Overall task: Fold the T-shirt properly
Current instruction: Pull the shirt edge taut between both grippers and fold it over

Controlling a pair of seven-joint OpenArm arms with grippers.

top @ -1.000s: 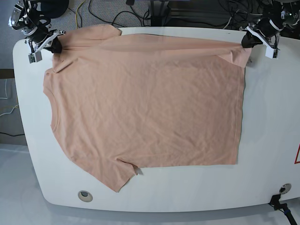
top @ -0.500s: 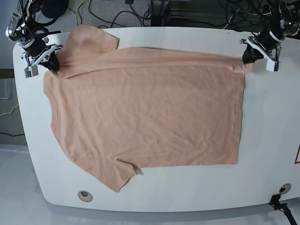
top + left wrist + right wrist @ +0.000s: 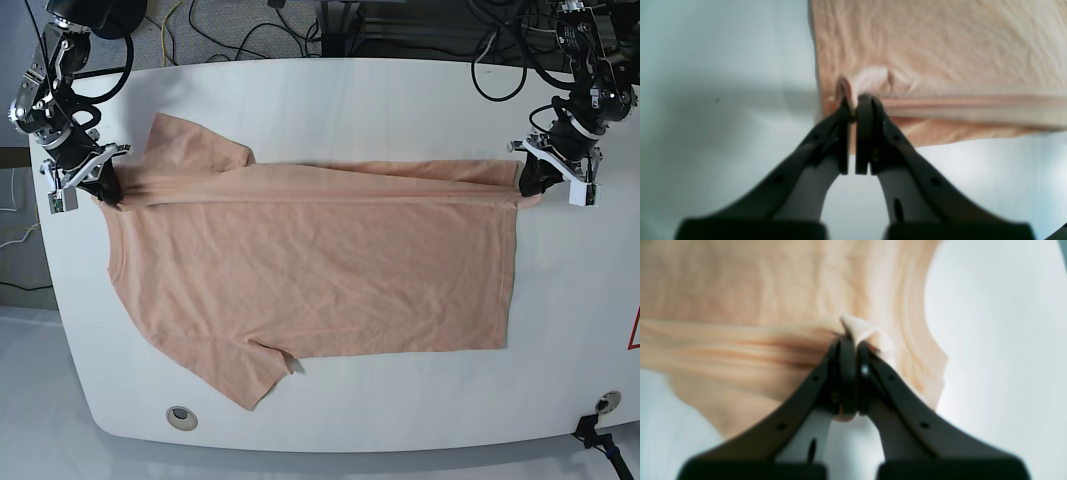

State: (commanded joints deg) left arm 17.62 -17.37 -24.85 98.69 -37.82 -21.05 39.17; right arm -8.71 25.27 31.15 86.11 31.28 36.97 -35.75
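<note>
Peach T-shirt [image 3: 320, 270] on white table [image 3: 400, 400]; 2 grippers, left [image 3: 530, 190] and right [image 3: 113, 196], pinched closed on it.

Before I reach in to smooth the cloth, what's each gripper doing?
Left gripper: closed, holding the T-shirt by its raised edge.
Right gripper: closed, holding the T-shirt at the other end of that edge.

T-shirt [image 3: 773, 300] blurred and cut off at the right wrist view's top and left edges.
</note>
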